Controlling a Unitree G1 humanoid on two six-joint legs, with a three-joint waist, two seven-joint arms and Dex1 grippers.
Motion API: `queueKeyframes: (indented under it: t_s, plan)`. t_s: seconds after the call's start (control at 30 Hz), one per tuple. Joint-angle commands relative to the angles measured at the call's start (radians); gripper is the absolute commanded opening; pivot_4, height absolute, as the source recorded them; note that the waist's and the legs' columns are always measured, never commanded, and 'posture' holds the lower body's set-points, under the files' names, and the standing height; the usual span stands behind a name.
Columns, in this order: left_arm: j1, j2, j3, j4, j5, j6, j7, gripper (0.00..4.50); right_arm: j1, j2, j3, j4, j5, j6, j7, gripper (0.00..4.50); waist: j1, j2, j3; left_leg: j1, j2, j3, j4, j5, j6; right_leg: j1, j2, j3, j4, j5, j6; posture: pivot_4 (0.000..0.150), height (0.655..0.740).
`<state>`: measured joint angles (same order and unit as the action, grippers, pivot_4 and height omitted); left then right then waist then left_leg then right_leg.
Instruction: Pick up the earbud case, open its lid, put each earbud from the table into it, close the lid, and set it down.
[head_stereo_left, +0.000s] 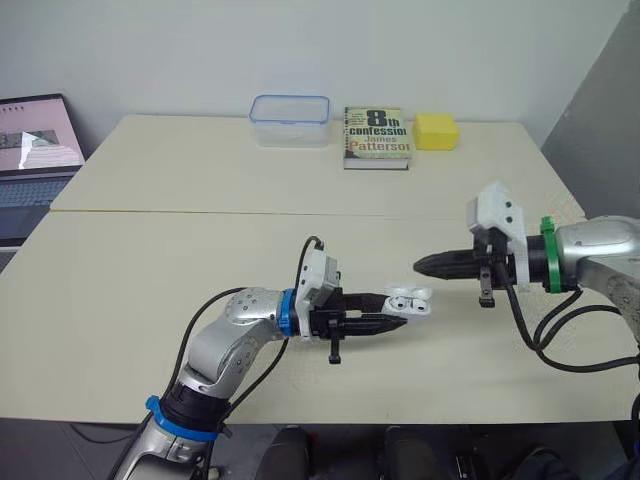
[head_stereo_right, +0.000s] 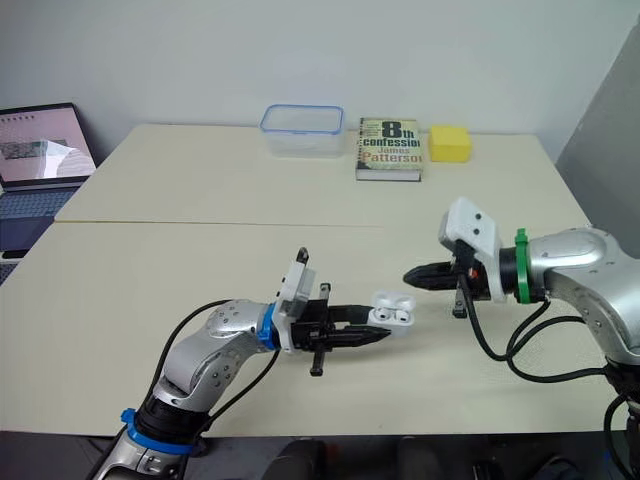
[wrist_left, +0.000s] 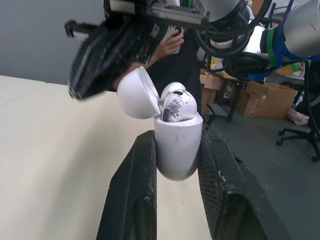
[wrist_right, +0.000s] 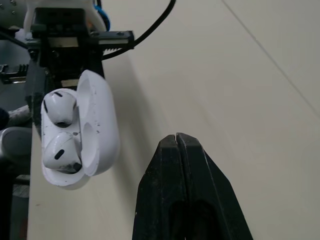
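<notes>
In the left hand (head_stereo_left: 392, 312), pinched by its lower body between the two black fingers (wrist_left: 137, 180) and held above the tabletop (head_stereo_left: 150, 270): the earbud case (head_stereo_left: 410, 300). Lid (wrist_left: 136, 93) swung open, tipped back on the side nearer the right hand. Seated inside, side by side: two earbuds (wrist_right: 60, 107), white and smudged. Just past the left fingertips, pointing at the case with a small gap between: the right hand (head_stereo_left: 424, 265), fingers pressed together, nothing between them. Well beyond both hands, along the far edge of the tabletop: a clear container (head_stereo_left: 290, 120), a paperback book (head_stereo_left: 377, 137), a yellow sponge (head_stereo_left: 436, 131). Far off to the left hand's outer side: an open laptop (head_stereo_left: 35, 150).
</notes>
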<state>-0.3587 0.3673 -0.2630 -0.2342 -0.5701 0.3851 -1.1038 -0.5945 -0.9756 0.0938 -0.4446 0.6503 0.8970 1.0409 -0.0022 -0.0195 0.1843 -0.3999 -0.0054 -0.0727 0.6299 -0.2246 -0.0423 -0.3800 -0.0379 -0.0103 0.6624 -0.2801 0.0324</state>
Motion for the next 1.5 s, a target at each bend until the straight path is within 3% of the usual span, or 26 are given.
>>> queueKeyframes:
  t_s: [0.03, 0.53, 0.73, 1.0, 1.17, 1.33, 1.5]
  plan:
    - [-0.006, -0.007, 0.001, -0.015, 0.003, -0.023, -0.013, 0.75, -0.047, -0.01, -0.007, -0.014, 0.017, -0.005, 0.045, 0.0, 0.0, 0.0, 0.0, 0.0, 0.0, 0.0, 0.0, 0.0, 0.0, 0.0, 0.0, 0.0, 0.0, 0.0, 0.0, 0.15, 0.7391]
    - [0.012, -0.008, 0.006, -0.008, 0.023, -0.045, -0.011, 0.75, -0.019, -0.049, -0.076, -0.123, 0.174, 0.085, 0.09, 0.0, 0.0, 0.0, 0.0, 0.0, 0.0, 0.0, 0.0, 0.0, 0.0, 0.0, 0.0, 0.0, 0.0, 0.0, 0.0, 0.15, 0.7391]
    - [0.017, -0.014, 0.018, -0.003, 0.004, -0.002, 0.012, 0.75, 0.013, -0.048, -0.047, -0.12, 0.093, 0.05, 0.026, 0.0, 0.0, 0.0, 0.0, 0.0, 0.0, -0.001, 0.0, 0.0, 0.0, 0.0, 0.0, 0.0, 0.0, 0.0, 0.0, 0.15, 0.7391]
    - [-0.143, -0.041, 0.144, 0.175, -0.184, 0.52, 0.244, 0.75, 0.068, -0.078, -0.087, -0.041, -0.045, -0.066, -0.008, 0.0, 0.001, 0.0, 0.0, 0.0, -0.001, -0.002, 0.001, 0.0, 0.0, 0.0, 0.0, -0.002, 0.001, 0.0, 0.001, 0.15, 0.7391]
    - [-0.282, -0.048, 0.185, 0.406, -0.152, 0.758, 0.365, 0.75, 0.166, -0.084, -0.083, -0.088, -0.101, -0.104, -0.037, 0.0, 0.0, 0.0, 0.0, -0.001, -0.001, -0.001, 0.0, 0.0, 0.0, 0.0, 0.0, -0.001, 0.001, -0.001, 0.002, 0.15, 0.7391]
    - [-0.347, -0.035, 0.182, 0.587, -0.062, 0.76, 0.404, 0.75, 0.205, -0.071, -0.087, -0.126, -0.103, -0.094, -0.058, 0.0, -0.004, -0.001, 0.0, 0.0, -0.001, -0.001, 0.0, 0.0, 0.0, -0.002, 0.001, -0.001, 0.002, -0.001, 0.001, 0.15, 0.7391]
    - [-0.325, 0.01, 0.16, 0.575, -0.028, 0.775, 0.381, 2.29, 0.221, -0.067, -0.098, -0.143, -0.095, -0.076, -0.069, 0.0, -0.007, 0.0, 0.0, 0.001, 0.0, -0.002, 0.0, 0.0, 0.0, -0.001, 0.001, 0.0, 0.003, -0.001, 0.001, 0.15, 0.7391]
